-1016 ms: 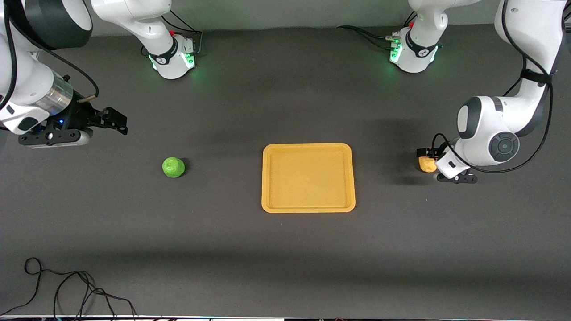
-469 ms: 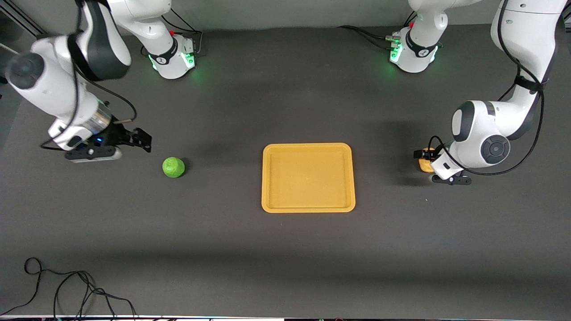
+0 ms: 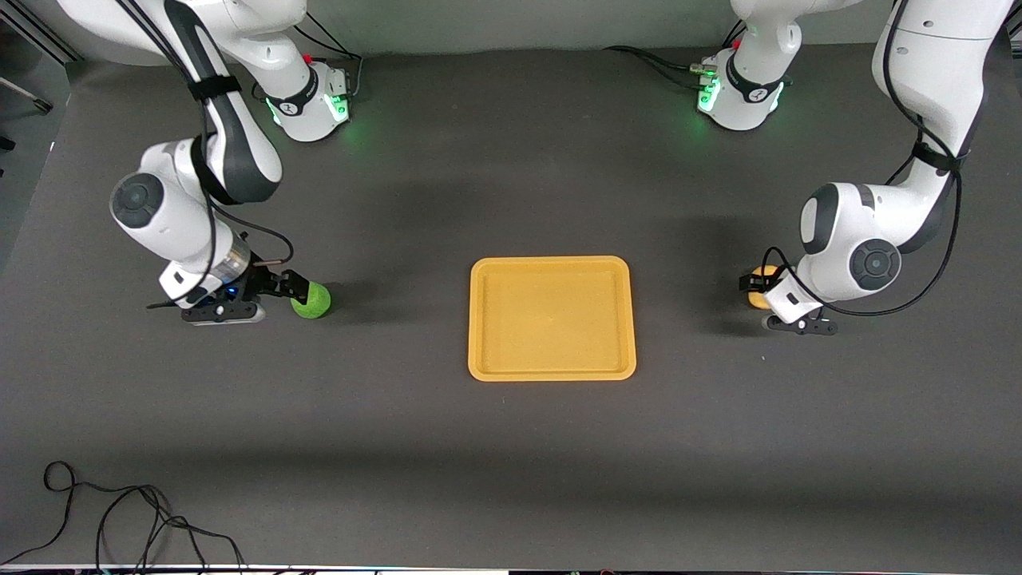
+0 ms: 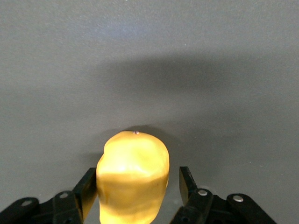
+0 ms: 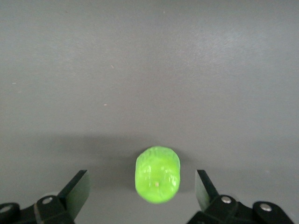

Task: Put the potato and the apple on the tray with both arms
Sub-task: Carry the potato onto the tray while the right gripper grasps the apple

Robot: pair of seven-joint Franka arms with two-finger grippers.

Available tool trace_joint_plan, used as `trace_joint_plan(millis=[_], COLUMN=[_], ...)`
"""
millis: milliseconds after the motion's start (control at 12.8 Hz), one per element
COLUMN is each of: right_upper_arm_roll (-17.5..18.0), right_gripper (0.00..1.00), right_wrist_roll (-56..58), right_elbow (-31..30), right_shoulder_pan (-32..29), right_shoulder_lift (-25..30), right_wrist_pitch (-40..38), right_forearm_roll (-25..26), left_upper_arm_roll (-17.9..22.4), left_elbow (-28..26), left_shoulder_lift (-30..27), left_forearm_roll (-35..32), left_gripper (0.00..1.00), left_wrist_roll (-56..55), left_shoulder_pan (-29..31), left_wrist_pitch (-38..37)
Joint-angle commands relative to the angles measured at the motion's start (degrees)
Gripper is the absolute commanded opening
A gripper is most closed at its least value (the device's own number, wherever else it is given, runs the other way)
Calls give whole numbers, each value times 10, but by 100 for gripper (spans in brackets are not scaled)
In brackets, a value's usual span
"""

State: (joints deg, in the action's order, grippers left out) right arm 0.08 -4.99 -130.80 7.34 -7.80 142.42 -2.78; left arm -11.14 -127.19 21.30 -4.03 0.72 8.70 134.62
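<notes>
The yellow-tan potato (image 3: 756, 299) lies on the dark table toward the left arm's end, beside the yellow-orange tray (image 3: 551, 261). My left gripper (image 3: 758, 303) is low around it. In the left wrist view the potato (image 4: 133, 172) sits between the open fingers (image 4: 187, 179); one finger touches it and the other stands a little off. The green apple (image 3: 314, 301) lies toward the right arm's end. My right gripper (image 3: 294, 301) is still well above it and open wide. In the right wrist view the apple (image 5: 157, 174) sits between the fingertips (image 5: 80, 183), touching neither. The tray holds nothing.
The two arm bases (image 3: 307, 104) (image 3: 738, 92) stand along the table edge farthest from the front camera. A loose black cable (image 3: 120, 519) lies at the near corner toward the right arm's end.
My right arm has swung down and over from the table's end, bringing its open gripper toward the apple. My left gripper has shifted slightly around the potato. The fruits and the tray have not moved.
</notes>
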Motion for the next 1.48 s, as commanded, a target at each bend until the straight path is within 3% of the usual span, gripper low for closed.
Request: trace_joint_plan(millis=[0,78,156,312,469,703,859,938,1094,1172,1250,1406], right_upper_arm_roll=[-3,-3,-3,-3,-4,-5,-5,-7,-10,-17,-17,-18], right_gripper=[100,100,100,100,100,100,100,92,56,45,44,43], right_wrist_roll=[-7,-7,-7,1,3,9,10,11,30,31,35,38], right_elbow=[-43,-54,-61,-71,-76,-84,-90,-92,-91,-89,-85,-63], right_shoulder_pan=[17,21,21,21,20,19,19,19,16,16,17,16], right_shoulder_lift=[-33,-52,-65,-89,-100,-103,-103,-100,-95,-86,-67,-22], right_wrist_pitch=[101,135,159,188,191,190,185,184,163,154,146,99], right_forearm_roll=[-14,-14,-14,-15,-14,-14,-14,-14,-14,-14,-13,-11], left_upper_arm_roll=[2,-2,-5,-19,-52,-57,-56,-56,-55,-53,-52,-53], left_elbow=[-6,6,33,105,190,341,366,364,364,363,363,362], left_shoulder_lift=[-20,-32,-38,-37,-12,110,155,163,182,190,194,193], left_forearm_roll=[-11,-9,-4,2,68,74,58,46,41,30,13,2], left_gripper=[44,14,3,2,2,2,0,0,0,0,3,22], left_wrist_roll=[8,-8,-25,-99,-222,-400,-436,-441,-462,-462,-462,-462], left_shoulder_pan=[-5,-6,-16,-43,-88,-186,-231,-234,-242,-246,-244,-242], left_wrist_pitch=[-24,-59,-99,-182,-214,-206,-186,-171,-138,-122,-120,-127])
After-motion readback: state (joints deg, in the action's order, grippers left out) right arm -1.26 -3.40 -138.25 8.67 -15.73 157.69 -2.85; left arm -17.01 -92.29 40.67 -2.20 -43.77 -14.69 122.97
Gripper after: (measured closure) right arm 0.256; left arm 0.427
